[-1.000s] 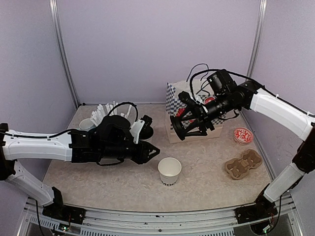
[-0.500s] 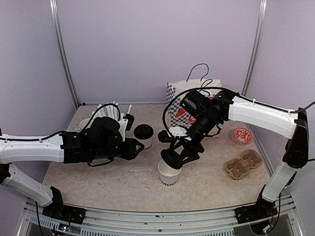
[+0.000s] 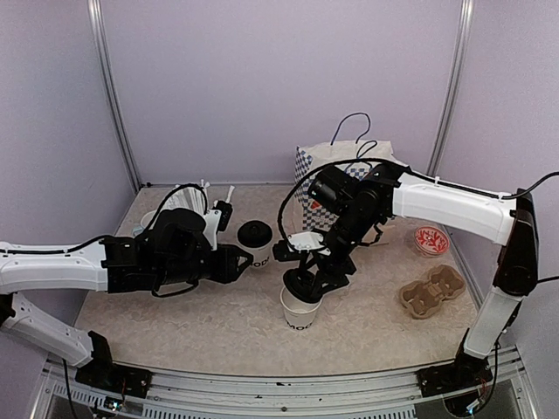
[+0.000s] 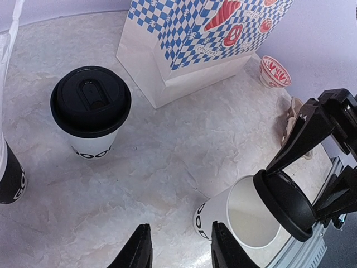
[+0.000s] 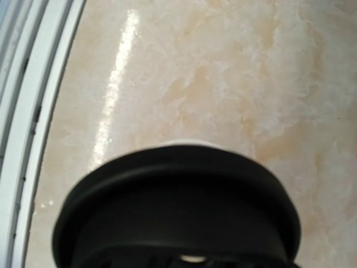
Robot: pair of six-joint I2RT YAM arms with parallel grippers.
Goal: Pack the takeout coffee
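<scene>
One white takeout cup [image 3: 300,313] stands open near the table's front, also seen in the left wrist view [image 4: 237,215]. My right gripper [image 3: 311,277] is shut on a round black lid [image 3: 299,286], tilted just above that cup's rim. In the right wrist view the lid [image 5: 178,215] fills the lower frame, with a sliver of the cup's rim [image 5: 184,143] behind it. The second cup [image 3: 255,242], with its lid on [image 4: 91,100], stands upright to the left. My left gripper [image 3: 244,261] hangs open beside it with nothing between its fingers [image 4: 138,252].
A blue-checkered paper bag [image 3: 337,185] stands at the back behind the right arm. A red-patterned round dish [image 3: 431,240] and a cardboard cup carrier [image 3: 431,292] lie at the right. A black cup of white straws [image 3: 187,202] stands behind the left arm.
My right arm swung from beside the bag down to the open cup, carrying the lid over its rim. My left arm drew back to the left, uncovering the lidded cup.
</scene>
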